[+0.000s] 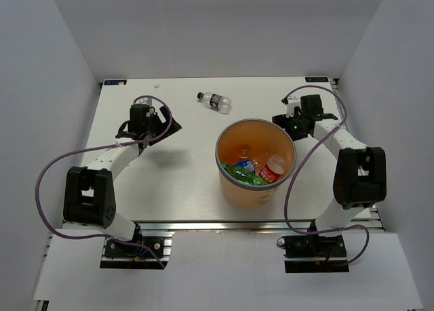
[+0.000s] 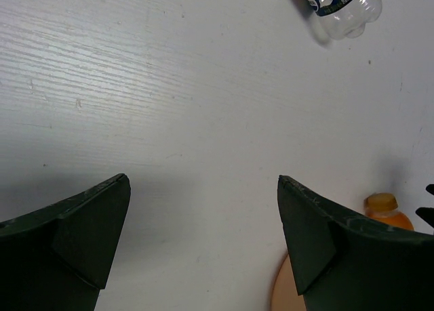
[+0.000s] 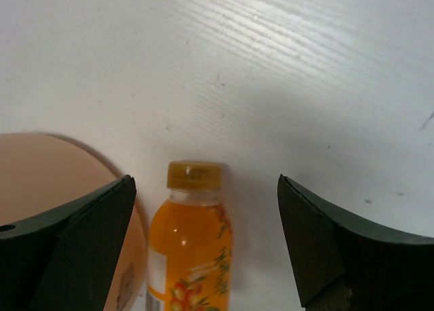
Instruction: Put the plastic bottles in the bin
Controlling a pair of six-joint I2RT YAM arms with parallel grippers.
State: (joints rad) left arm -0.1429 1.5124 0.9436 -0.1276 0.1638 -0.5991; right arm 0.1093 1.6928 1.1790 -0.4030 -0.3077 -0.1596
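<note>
The orange bin [image 1: 226, 179] stands right of the table's middle and holds several plastic bottles: a green one [image 1: 248, 178], a clear one with a red label [image 1: 273, 168] and others. A clear bottle with a dark label [image 1: 214, 101] lies on its side at the back of the table, also seen in the left wrist view [image 2: 341, 2]. An orange bottle [image 3: 191, 250] lies beside the bin wall [image 3: 41, 179], between the open fingers of my right gripper [image 3: 203, 180], untouched. My left gripper [image 2: 203, 182] hangs open over bare table, left of the bin, holding nothing.
White walls close in the table on three sides. From the left wrist view the orange bottle's cap [image 2: 382, 204] and a sliver of the bin [image 2: 280, 295] show at lower right. Purple cables loop out from both arms.
</note>
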